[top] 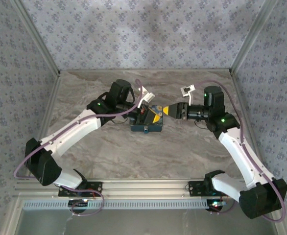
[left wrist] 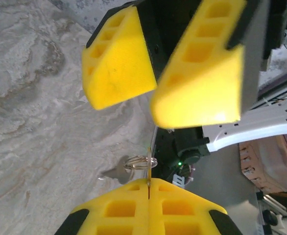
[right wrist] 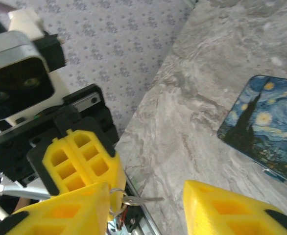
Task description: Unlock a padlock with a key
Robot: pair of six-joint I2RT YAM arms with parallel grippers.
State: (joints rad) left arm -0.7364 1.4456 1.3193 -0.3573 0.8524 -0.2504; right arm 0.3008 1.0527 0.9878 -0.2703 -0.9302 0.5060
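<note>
Left gripper [left wrist: 148, 183], closest to the lens, is clamped shut on key ring [left wrist: 141, 162] w/ small silver key [left wrist: 115, 172] sticking out sideways, held above table [top: 182, 152] near its centre. Right gripper [right wrist: 146, 193] faces it tip to tip, fingers apart, holding nothing. Both arms reach inward from their bases, elbows out, grippers meeting by blue painted tin box [right wrist: 266, 132].

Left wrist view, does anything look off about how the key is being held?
Yes. The left gripper appears shut on the key ring rather than on the silver key itself. The key sticks out loosely to one side of the ring, which looks unsteady for guiding it into a lock.
</note>
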